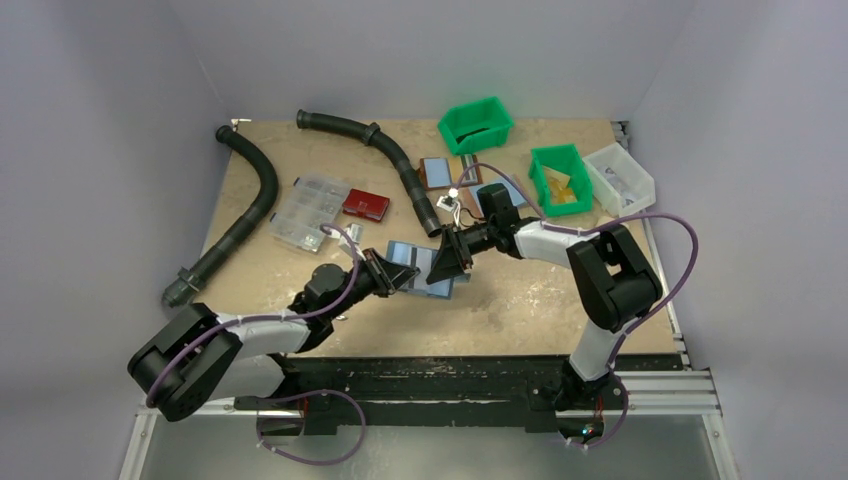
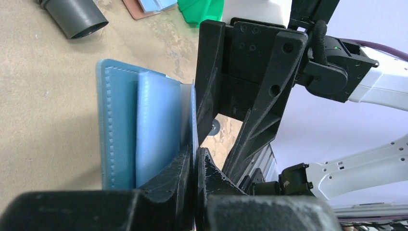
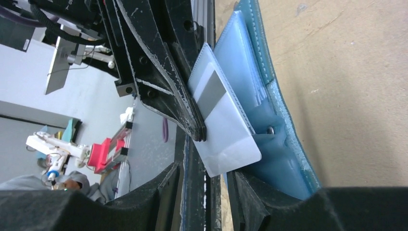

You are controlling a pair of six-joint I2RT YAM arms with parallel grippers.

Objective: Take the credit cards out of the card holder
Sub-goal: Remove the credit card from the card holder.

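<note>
The card holder [image 1: 420,270] is held open in the air above mid-table, its light-blue pockets [image 2: 139,130] facing up and its darker blue edge [image 3: 288,144] in the right wrist view. My left gripper [image 1: 398,272] [image 2: 196,151] is shut on a pocket flap of the card holder, seen edge-on [image 2: 194,115]. The right wrist view shows that flap [image 3: 226,130] as white with a grey stripe, its far edge against the holder's pockets. My right gripper [image 1: 447,262] [image 3: 206,169] faces the left one, open, with the flap's lower corner just above its gap. Its fingers [image 3: 250,192] touch nothing.
Two green bins [image 1: 476,124] [image 1: 560,178] and a clear bin [image 1: 620,178] stand at the back right. Two brown-backed holders [image 1: 436,172] lie near them. A clear organizer box [image 1: 308,212], a red case [image 1: 366,204] and two black hoses [image 1: 250,205] [image 1: 390,150] fill the left and middle.
</note>
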